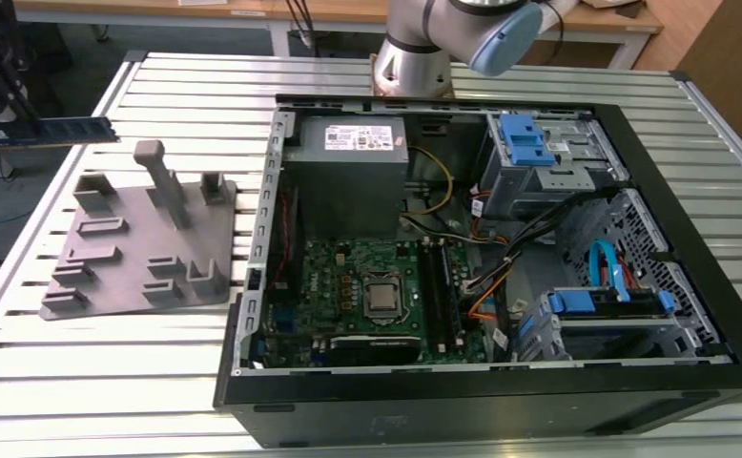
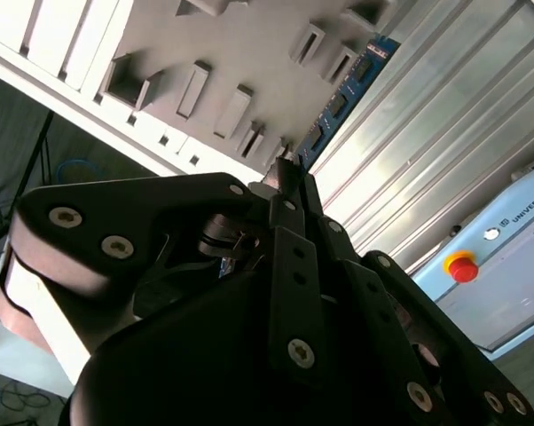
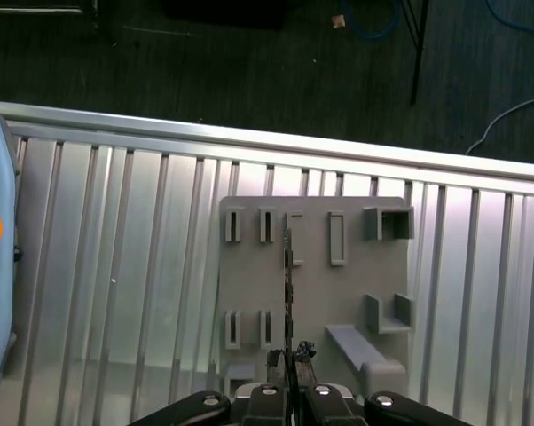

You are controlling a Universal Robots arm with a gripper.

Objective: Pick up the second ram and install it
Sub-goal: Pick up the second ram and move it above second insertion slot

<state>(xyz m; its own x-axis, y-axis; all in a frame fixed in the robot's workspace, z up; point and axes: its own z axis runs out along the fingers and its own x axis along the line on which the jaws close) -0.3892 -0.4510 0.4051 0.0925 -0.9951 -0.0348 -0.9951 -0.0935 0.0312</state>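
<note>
**Second ram pinched in my jaws, well away from the case**

My gripper (image 3: 290,357) is pressed together on the second ram (image 3: 289,282). In the first wrist view I see it edge-on, a thin dark line running straight out from between my fingertips. In the second wrist view the same gripper (image 2: 289,176) holds the second ram (image 2: 347,87) near its middle, and the flat face shows: dark blue, with a row of black chips.

In the exterior view the second ram (image 1: 76,126) lies level in the air at the exterior view's left, apart from everything on the slatted table (image 1: 92,382). The grey holder (image 1: 142,243) stands on that table just beside the open computer case (image 1: 473,405). The ram is not touching the holder's posts or pockets.

In both wrist views the grey holder (image 3: 338,293) lies behind the ram, with its pockets open towards me — small rectangular ones in rows and a larger one at a corner.

Inside the case the green motherboard (image 1: 345,262) lies flat, with its long black slots (image 1: 438,281) beside the processor and the power supply (image 1: 345,181) next to the board. The ram is well apart from those slots.

A pale-blue box (image 2: 506,257) with a red button (image 2: 462,266) sits at the table's edge.
</note>
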